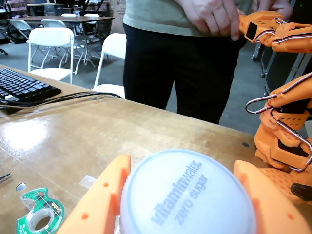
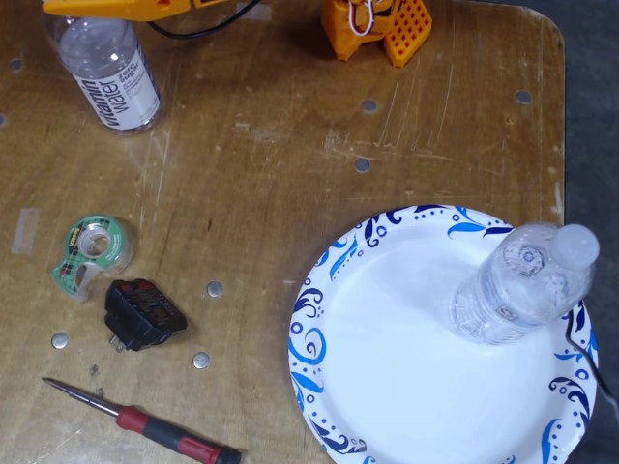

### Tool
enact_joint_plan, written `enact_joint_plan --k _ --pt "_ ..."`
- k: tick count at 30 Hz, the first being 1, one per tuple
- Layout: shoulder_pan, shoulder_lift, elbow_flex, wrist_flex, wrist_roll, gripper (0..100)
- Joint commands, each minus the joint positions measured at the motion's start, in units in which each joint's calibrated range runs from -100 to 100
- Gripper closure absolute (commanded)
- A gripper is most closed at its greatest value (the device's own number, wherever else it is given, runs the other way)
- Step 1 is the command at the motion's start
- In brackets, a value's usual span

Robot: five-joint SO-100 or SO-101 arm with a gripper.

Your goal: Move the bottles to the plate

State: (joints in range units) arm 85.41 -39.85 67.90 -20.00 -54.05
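Our end effector (image 1: 183,195) grips the vitamin water bottle (image 2: 111,77) at its white cap (image 1: 187,195) on the worktop (image 2: 271,174) — well apart from the plate (image 2: 387,329), where the other bottle (image 2: 522,285) stands.

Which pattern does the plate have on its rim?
Blue swirls and leaves on white, running around the rim of the plate; the fixed view shows it best.

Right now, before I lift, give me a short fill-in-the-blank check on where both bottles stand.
1. The bottle with the pale label stands on the ____.
2. The vitamin water bottle stands on the ____, off the plate.
3. In the wrist view, the end effector has one orange finger on each side of the bottle's white ____.

Missing words: plate; table; cap
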Motion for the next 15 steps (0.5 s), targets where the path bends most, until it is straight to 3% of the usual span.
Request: enact_joint_plan --k 1,7,11,15 --pt "0.6 -1.0 -0.7 -0.5 -0.1 89" --pt "-6.7 -2.6 -7.8 0.5 -0.3 89" --pt "-12.5 -2.5 -14.7 0.7 -3.4 90" --pt "-18.4 -1.1 -24.6 8.1 -3.9 90"
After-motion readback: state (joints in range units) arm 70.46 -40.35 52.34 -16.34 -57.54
